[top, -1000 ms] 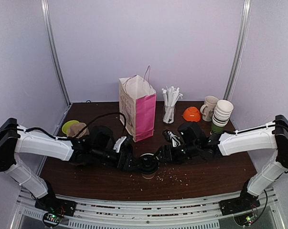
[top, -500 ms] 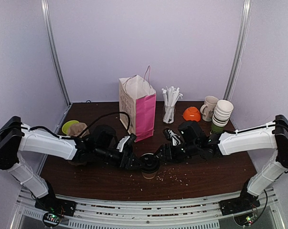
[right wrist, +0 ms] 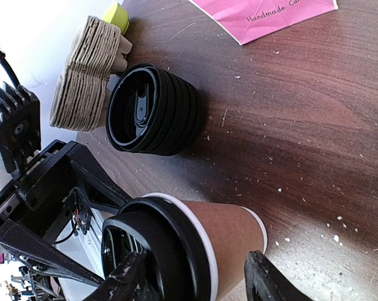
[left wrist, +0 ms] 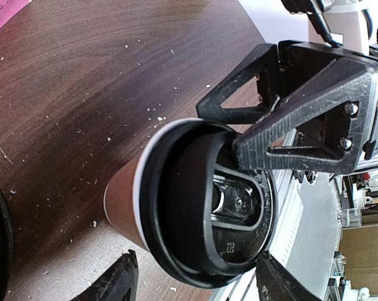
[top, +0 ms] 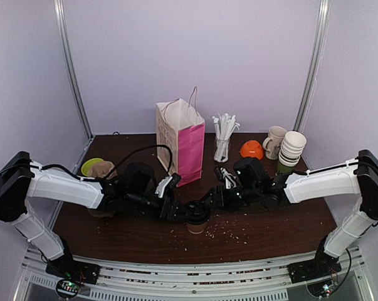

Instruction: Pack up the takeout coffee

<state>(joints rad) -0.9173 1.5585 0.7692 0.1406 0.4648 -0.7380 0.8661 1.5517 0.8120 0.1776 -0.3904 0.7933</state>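
Observation:
The takeout coffee (top: 197,221), a brown paper cup with a black dome lid, stands upright near the table's front middle. It fills the left wrist view (left wrist: 195,200) and shows in the right wrist view (right wrist: 223,241). My left gripper (top: 180,212) is open, its fingers either side of the lid from the left; both fingertips show low in its view. My right gripper (top: 205,204) is open at the lid's right side, the cup between its fingers (right wrist: 129,279). It also shows in the left wrist view (left wrist: 301,106) over the lid.
A pink-and-white paper bag (top: 181,141) stands open behind the cup. Straws in a glass (top: 223,138), an orange bowl (top: 252,149), a beige mug (top: 275,141) and stacked paper cups (top: 292,150) are at the back right. Stacked black lids (right wrist: 154,110), cardboard sleeves (right wrist: 88,69) and a green bowl (top: 90,165) sit left.
Both grippers have closed in on the cup's lid: the left moved right and a little back, the right moved a little back. The cup has stayed in place.

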